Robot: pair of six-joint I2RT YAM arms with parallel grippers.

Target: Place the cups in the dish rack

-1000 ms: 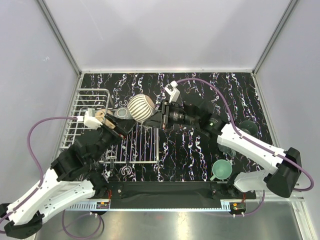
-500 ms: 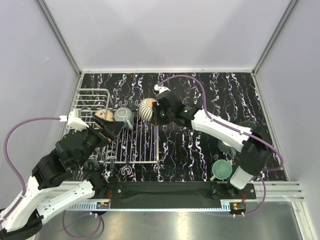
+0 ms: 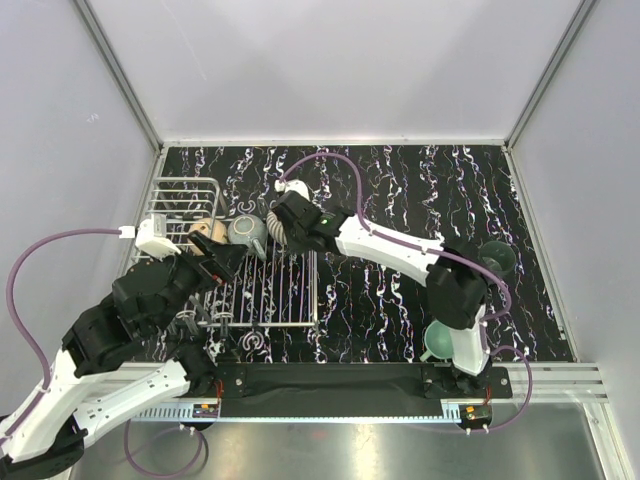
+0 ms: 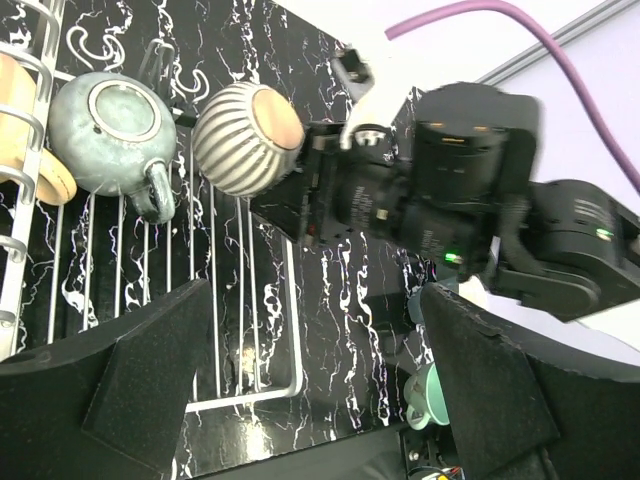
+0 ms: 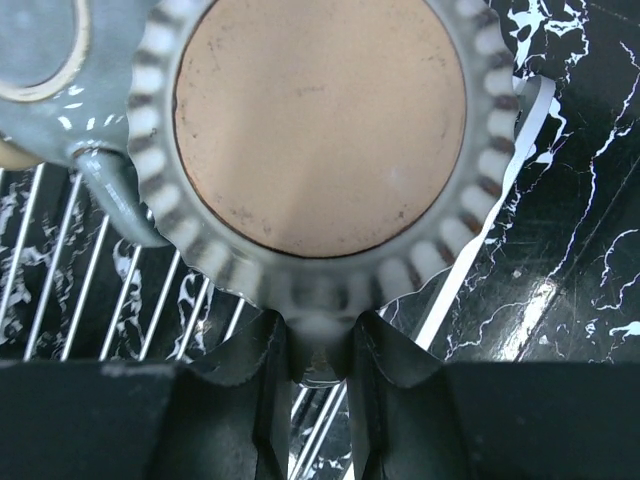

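We begin nearest the bases. The mint green cup (image 3: 441,340) stands on the table beside the right arm's base. The overhead view shows it partly hidden by that arm, while the left wrist view catches its side and handle.

The left gripper (image 3: 228,256) hangs over the near left part of the dish rack (image 3: 266,297). Overhead, its jaws are too dark to read. Its own camera settles the matter: the two fingers (image 4: 140,360) stand wide apart with nothing between them.

Farther out, the right gripper (image 5: 320,345) is clamped on the handle of the ribbed grey-beige cup (image 5: 320,130). The right wrist view shows this pinch. It also shows the cup's flat, unglazed brown base ringed by scalloped ribs, turned toward the camera.

The left wrist view places that cup over the far right corner of the flat grid, just beside a grey-teal cup (image 4: 115,135). We cannot tell whether the ribbed cup touches the wires.

The grey-teal cup sits base up on the grid, its handle pointing toward the near edge. The peach-tan cup (image 3: 205,232) lies to its left, against the raised basket part.

A second grey-teal cup (image 3: 497,257) stands on the table at far right, and we see it only from overhead.
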